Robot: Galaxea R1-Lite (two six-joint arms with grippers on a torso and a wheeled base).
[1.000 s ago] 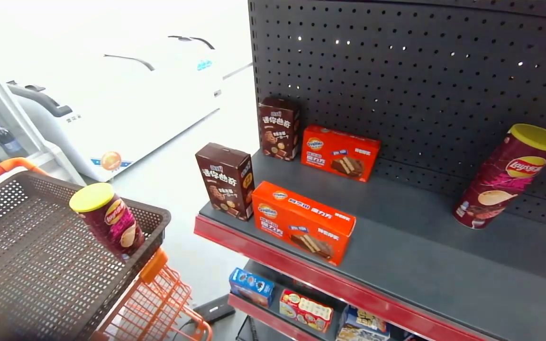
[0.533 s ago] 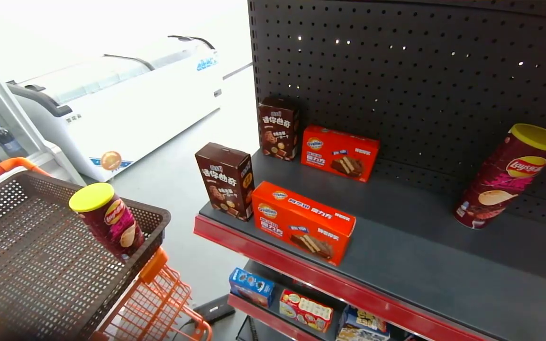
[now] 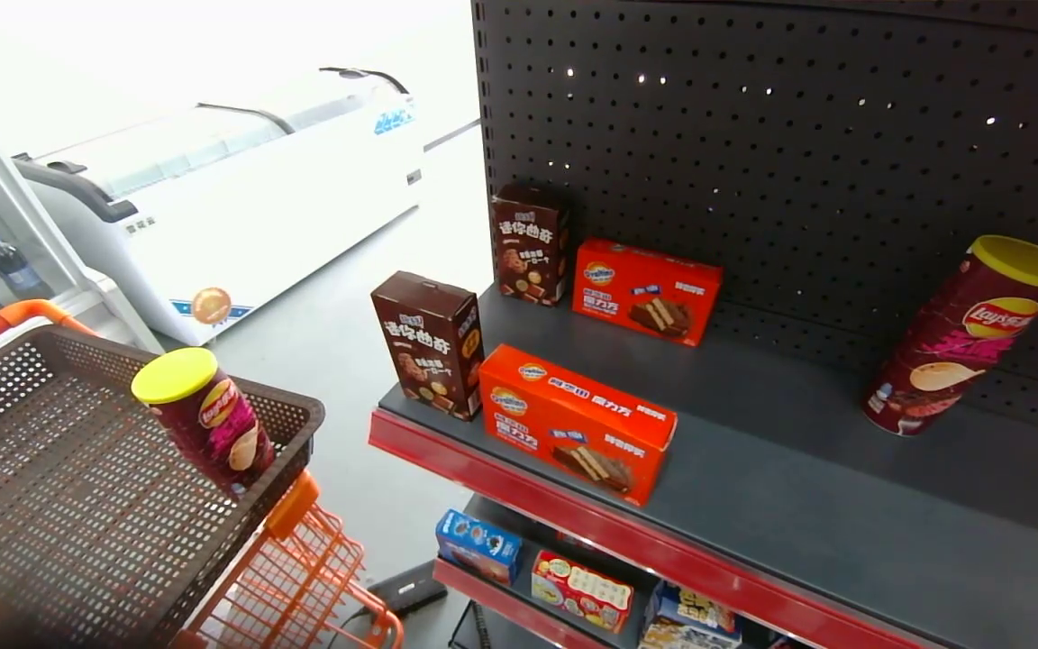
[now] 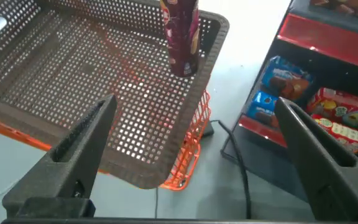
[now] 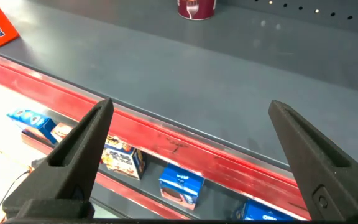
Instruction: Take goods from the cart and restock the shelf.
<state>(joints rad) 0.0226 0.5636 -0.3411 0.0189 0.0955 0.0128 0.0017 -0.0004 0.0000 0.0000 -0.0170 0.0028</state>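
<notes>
Nothing has moved on the shelf (image 3: 798, 469) or in the cart (image 3: 298, 415): the chips can (image 3: 208, 419) stands in the cart's corner near the shelf. The left gripper (image 4: 194, 102) and right gripper (image 5: 190, 104) hold their fingers wide, so we judge picking has not begun.

A yellow-lidded chip can (image 3: 205, 420) stands by the right wall of the cart basket (image 3: 50, 487), left of the shelf (image 3: 798, 505). On the shelf, brown boxes (image 3: 430, 343) and orange boxes (image 3: 576, 421) sit left, a second can (image 3: 962, 337) far right
</notes>
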